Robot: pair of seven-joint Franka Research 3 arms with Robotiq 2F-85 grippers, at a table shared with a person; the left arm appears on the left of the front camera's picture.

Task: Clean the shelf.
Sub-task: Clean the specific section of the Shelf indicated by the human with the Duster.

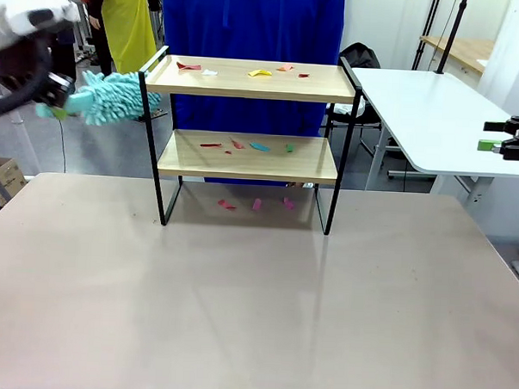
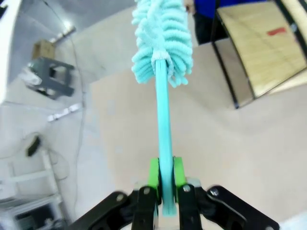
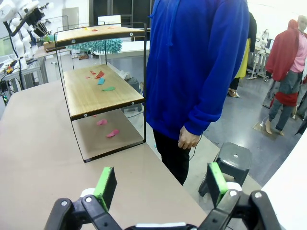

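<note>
The duster (image 1: 117, 98) is showing fluffy turquoise at the far left. The shelf (image 1: 248, 171) is showing pale wood grain inside a black frame, carrying red, yellow, pink, blue and green scraps (image 1: 260, 73). The sweater (image 3: 196, 62) is showing deep blue behind the beige table (image 1: 237, 314).

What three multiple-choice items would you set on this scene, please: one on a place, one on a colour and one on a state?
1. Where is the duster head relative to the shelf?
A) on its lower board
B) left of it, at its top board's height
C) under it

2. What colour is the duster?
A) red
B) yellow
C) teal

3. How is the right gripper?
A) open, empty
B) shut on the duster
C) shut, empty

Key:
1 B, the front view shows the head beside the shelf's left rail.
2 C, its fibres and handle are teal.
3 A, its jaws stand wide apart with nothing between them; it is the left gripper that holds the duster.
</note>
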